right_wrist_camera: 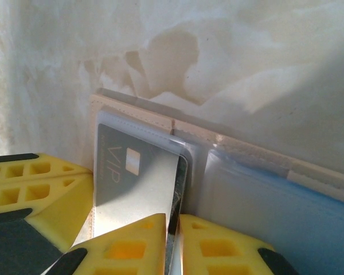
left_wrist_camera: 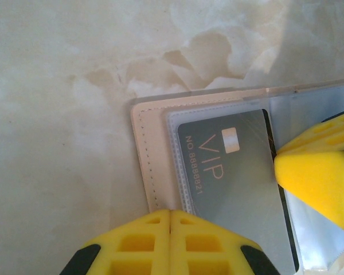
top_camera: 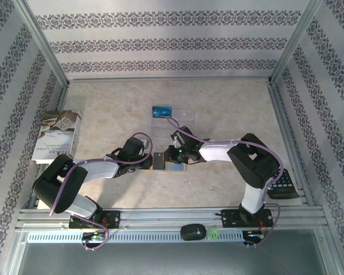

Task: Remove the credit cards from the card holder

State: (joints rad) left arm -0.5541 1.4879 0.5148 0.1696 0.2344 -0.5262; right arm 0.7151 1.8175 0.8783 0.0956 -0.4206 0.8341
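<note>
Tan card holder (left_wrist_camera: 144, 149) open flat on marbled bench (top_camera: 229, 114), long axis left-right; blackish VIP card (left_wrist_camera: 235, 189) sleeved in left half, lengthwise away from arms. Left pincer (left_wrist_camera: 170, 215) closed, right pincer (right_wrist_camera: 175, 222) nipping that card. Damask-striped walls (top_camera: 160, 46) around

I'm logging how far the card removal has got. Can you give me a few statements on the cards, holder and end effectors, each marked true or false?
1. The blue card lies at the far end of the clear tray. True.
2. The dark VIP card lies free on the table. False: it sits in the clear sleeve of the open card holder.
3. The left end effector is wide open. False: its fingers are shut together at the holder's edge.
4. The right end effector pinches the dark card's edge. True.
5. The book lies on the right. False: it is on the left.
</note>
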